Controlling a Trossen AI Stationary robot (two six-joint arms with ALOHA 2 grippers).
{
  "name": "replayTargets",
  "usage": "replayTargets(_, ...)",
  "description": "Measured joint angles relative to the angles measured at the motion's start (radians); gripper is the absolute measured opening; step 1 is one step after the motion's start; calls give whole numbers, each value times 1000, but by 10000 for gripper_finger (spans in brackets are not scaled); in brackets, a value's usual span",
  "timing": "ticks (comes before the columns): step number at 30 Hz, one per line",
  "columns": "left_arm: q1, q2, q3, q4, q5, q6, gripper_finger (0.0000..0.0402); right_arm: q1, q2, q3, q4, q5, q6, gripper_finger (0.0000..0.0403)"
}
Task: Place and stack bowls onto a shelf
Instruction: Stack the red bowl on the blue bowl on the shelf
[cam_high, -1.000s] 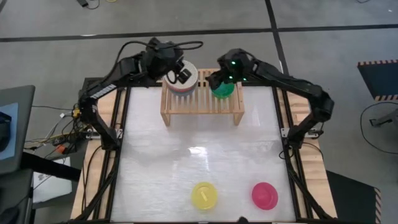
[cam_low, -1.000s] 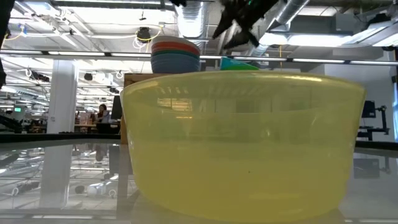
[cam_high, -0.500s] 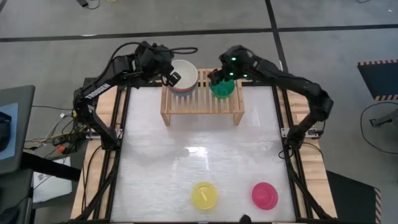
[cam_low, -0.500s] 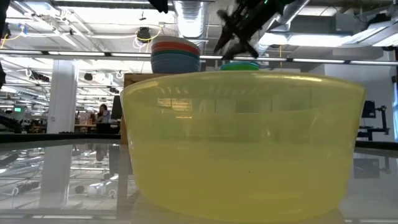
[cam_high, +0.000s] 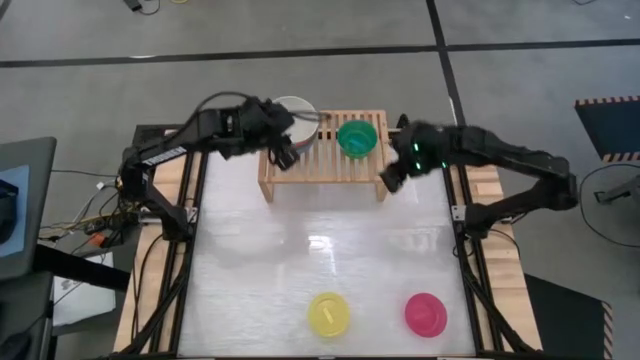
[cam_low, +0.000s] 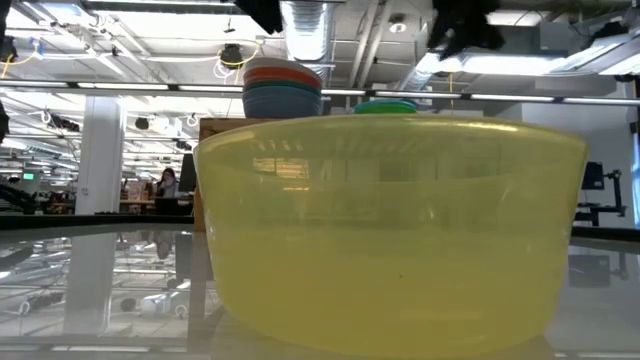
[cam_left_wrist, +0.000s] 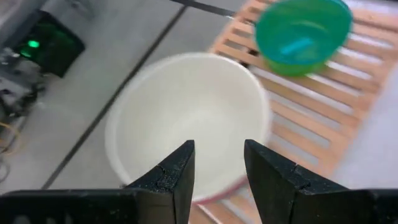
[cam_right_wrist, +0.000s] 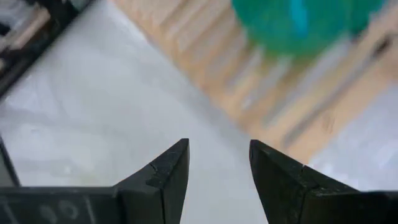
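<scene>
The light-wood shelf (cam_high: 325, 165) stands at the table's far edge. A stack of large bowls with the cream white one (cam_high: 294, 116) on top sits on its left part; the stack (cam_low: 283, 88) shows red and slate blue lower down. A small green bowl (cam_high: 357, 137) with cyan showing inside (cam_left_wrist: 297, 34) sits on the shelf's right part. A yellow bowl (cam_high: 328, 313) and a magenta bowl (cam_high: 425, 313) rest rim-up near the table's near edge. My left gripper (cam_high: 283, 157) is open, just near of the stack (cam_left_wrist: 219, 146). My right gripper (cam_high: 390, 180) is open, off the shelf's right near corner (cam_right_wrist: 219, 144).
The yellow bowl (cam_low: 390, 230) fills most of the low view. The table's black frame rails (cam_high: 195, 200) run along both sides. The wide pale table top (cam_high: 320, 250) lies between the shelf and the two near bowls.
My right gripper has drawn away from the green bowl, going toward the table's right and near edges; the bowl, tilted a second ago, now sits level on the shelf. My left gripper has moved off the white bowl toward the table's near edge.
</scene>
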Motion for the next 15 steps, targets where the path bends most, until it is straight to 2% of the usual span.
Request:
replayTargets(7, -128, -44, -170, 138, 42, -66, 127, 213, -170, -278, 3, -1, 213, 193)
replayTargets(15, -256, -52, -295, 276, 109, -97, 127, 544, -181, -445, -8, 20, 359, 193)
